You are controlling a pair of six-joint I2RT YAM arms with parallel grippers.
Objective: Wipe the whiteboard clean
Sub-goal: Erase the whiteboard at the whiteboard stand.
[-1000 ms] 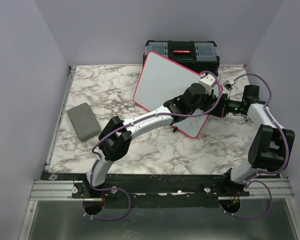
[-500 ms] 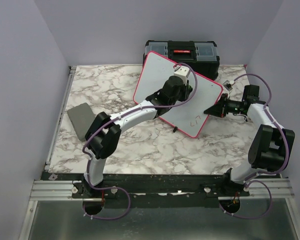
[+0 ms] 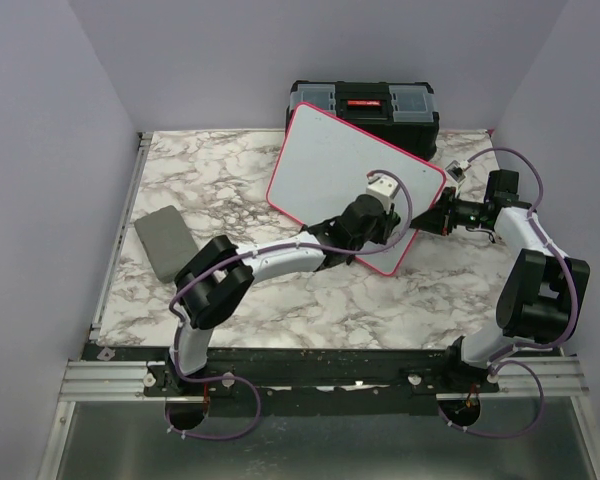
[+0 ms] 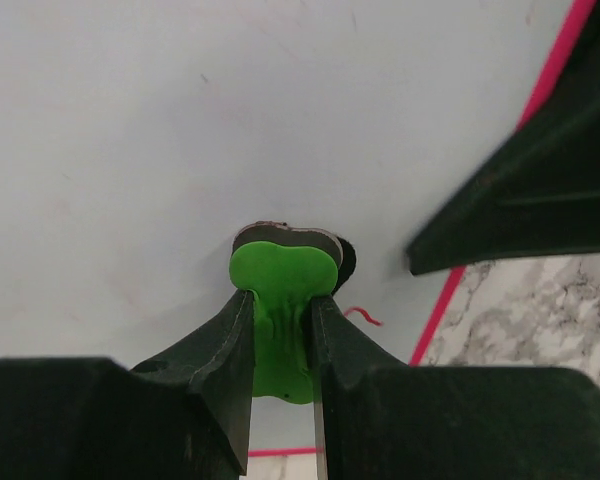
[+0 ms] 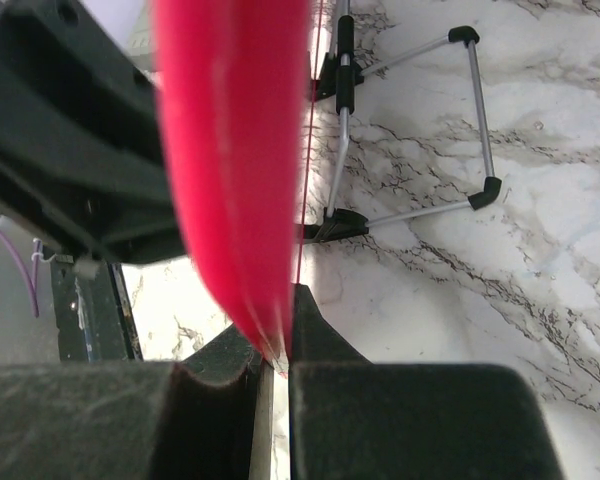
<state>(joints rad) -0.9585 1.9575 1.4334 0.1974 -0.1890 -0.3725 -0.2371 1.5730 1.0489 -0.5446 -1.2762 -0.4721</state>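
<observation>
Pressing a green eraser (image 4: 280, 280) against the whiteboard (image 3: 330, 165) with the left gripper (image 4: 280, 300), fingers closed hard on the green handle, dark felt edge meeting the white face. Working low on the board, toward its near right corner, just inside the pink-red rim (image 4: 563, 55). Showing one short red stroke (image 4: 361, 317) just to the right of the eraser, with plain white over the rest of the face in that wrist view.

Pinching the board's right-hand edge with the right gripper (image 5: 275, 335), fingers shut on the rim, which runs blurred through the middle of that wrist view.

Standing tilted rather than flat, top edge leaning back toward the black toolbox (image 3: 315, 100) at the far edge of the counter (image 3: 230, 170), right of middle. Cannot tell whether board and toolbox touch. Resting on a thin wire stand (image 5: 463, 36) with small black feet, planted on the marble behind the board.

Reaching with the left arm (image 3: 280, 255) from the near edge diagonally across the middle of the counter. Coming in with the right arm (image 3: 535, 240) along the right edge.

Lying well apart near the left edge: grey flat pad (image 3: 167, 242), touched by neither gripper.
</observation>
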